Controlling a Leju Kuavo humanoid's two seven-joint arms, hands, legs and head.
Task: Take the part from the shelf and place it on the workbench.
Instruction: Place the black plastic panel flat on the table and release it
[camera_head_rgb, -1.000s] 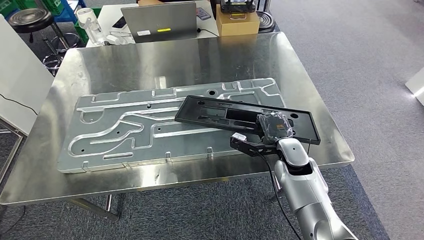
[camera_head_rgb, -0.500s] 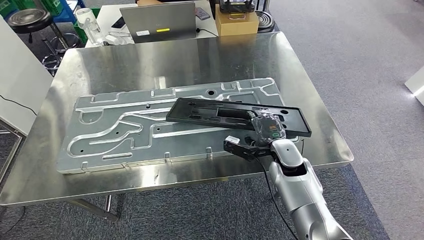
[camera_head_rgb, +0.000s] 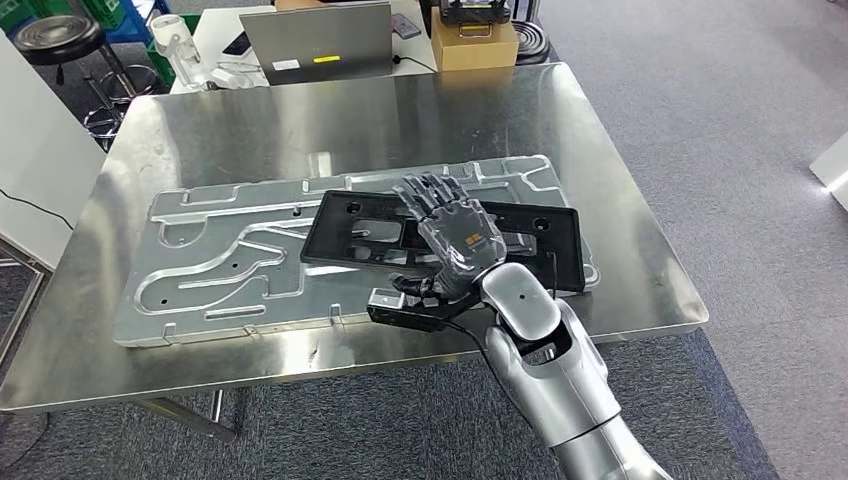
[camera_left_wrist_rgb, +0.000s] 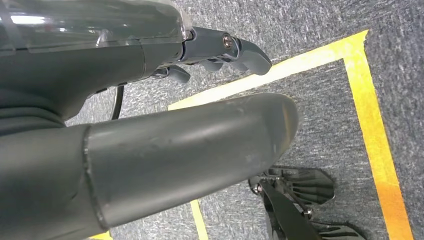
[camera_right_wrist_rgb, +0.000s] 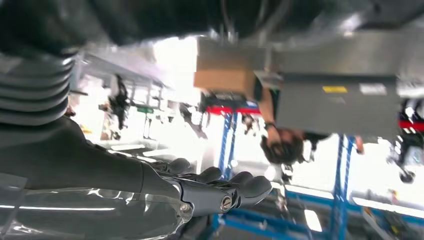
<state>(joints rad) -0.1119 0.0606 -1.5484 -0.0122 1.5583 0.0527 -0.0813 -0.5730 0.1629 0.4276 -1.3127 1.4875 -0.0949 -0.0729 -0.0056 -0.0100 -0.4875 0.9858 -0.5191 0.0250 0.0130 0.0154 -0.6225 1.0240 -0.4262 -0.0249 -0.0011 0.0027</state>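
Released since last frame: black plastic frame (camera_head_rgb: 350, 232) now flat on machined aluminium plate (camera_head_rgb: 200, 255) atop workbench (camera_head_rgb: 620, 210); right hand (camera_head_rgb: 450, 235) spread, empty above it. Placement looks done; only retract left.

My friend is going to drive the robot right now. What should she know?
Right hand: open, fingers spread, held above the black part, holding nothing.
Left hand: hangs down by the floor, holding nothing; whether its fingers are curled cannot be told.
The part lies flat on the metal plate on the workbench.
Done: the part is off the shelf and set down.
Left: probably just pull the right arm back.
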